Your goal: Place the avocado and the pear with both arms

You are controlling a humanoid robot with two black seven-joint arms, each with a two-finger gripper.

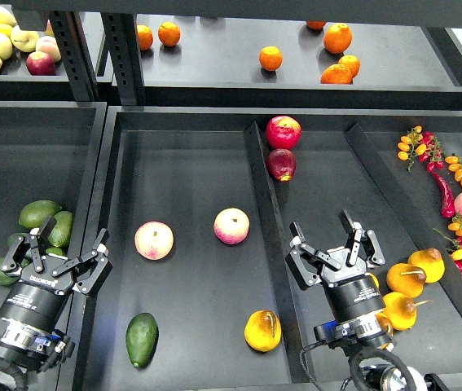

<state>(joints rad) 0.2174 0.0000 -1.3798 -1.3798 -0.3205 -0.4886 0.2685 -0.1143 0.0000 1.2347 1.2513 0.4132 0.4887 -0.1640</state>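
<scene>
Nearest, in the middle bin (182,244): the avocado (142,339), dark green, lying on the bin floor close to the near edge, and the pear (262,330) to the right of it, close against the bin's right divider (271,269). Both resting free, touched by nothing.

Left of the avocado, over the bin's left wall: the left gripper (63,252), fingers spread wide, empty. Right of the pear, beyond the divider, over the neighbouring bin: the right gripper (335,247), likewise spread wide and empty, with more yellow pears (406,279) just beside it.

Behind the left gripper, outside the middle bin: a cluster of lighter green avocados (41,214).

Farther back in the middle bin, beyond avocado and pear: two pink-and-cream apples (154,240), well apart from both fruits. Farther still, across the divider near the back wall: two red apples (283,131).

Farthest, on the upper shelf: oranges (270,58).

Judging by this layout, both placements look done: each fruit down in the middle bin, each gripper let go and clear. Probably only pulling the arms away left, if anything.
</scene>
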